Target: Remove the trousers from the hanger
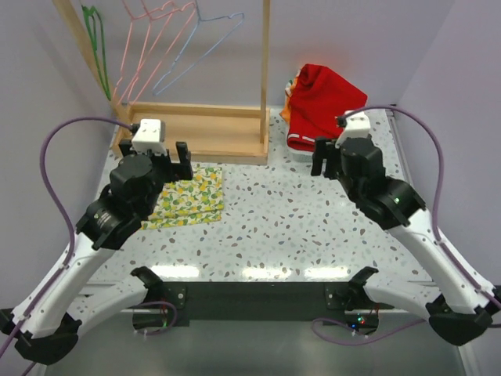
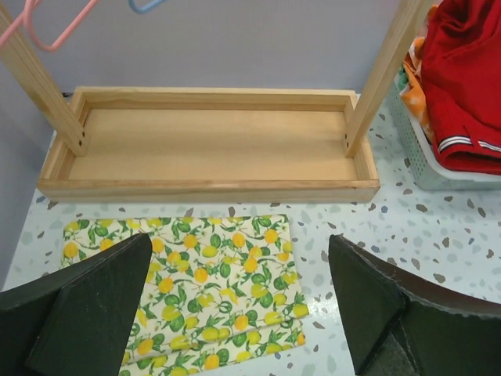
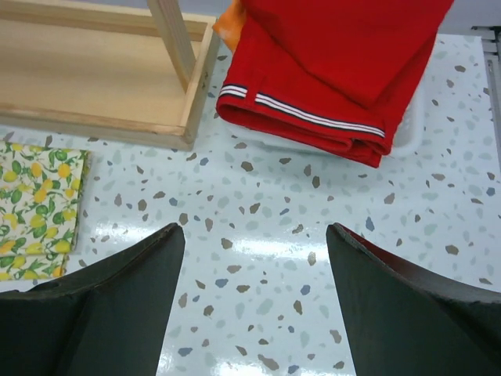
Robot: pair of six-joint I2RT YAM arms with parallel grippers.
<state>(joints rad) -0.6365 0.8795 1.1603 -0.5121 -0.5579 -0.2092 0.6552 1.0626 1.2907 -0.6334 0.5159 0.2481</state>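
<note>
L gripper (image 1: 180, 163) nearest: jaws spread, empty, over lemon cloth (image 1: 192, 196) at 9 o'clock. R gripper (image 1: 325, 160) at 3, jaws spread, empty, just short of trousers (image 1: 322, 98): red pair atop orange, heaped in basket (image 2: 423, 168) at 1. At 11, hangers (image 1: 168, 31) on rack (image 1: 211, 129) appear bare. Step: removal looks complete; next move prob. needs only arm retreat, no grasp.

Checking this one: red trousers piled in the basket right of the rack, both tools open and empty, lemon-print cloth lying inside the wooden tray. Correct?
Not quite. The lemon-print cloth lies flat on the table in front of the wooden tray, not inside it; the tray is bare, as the left wrist view shows. The rest stands.
</note>
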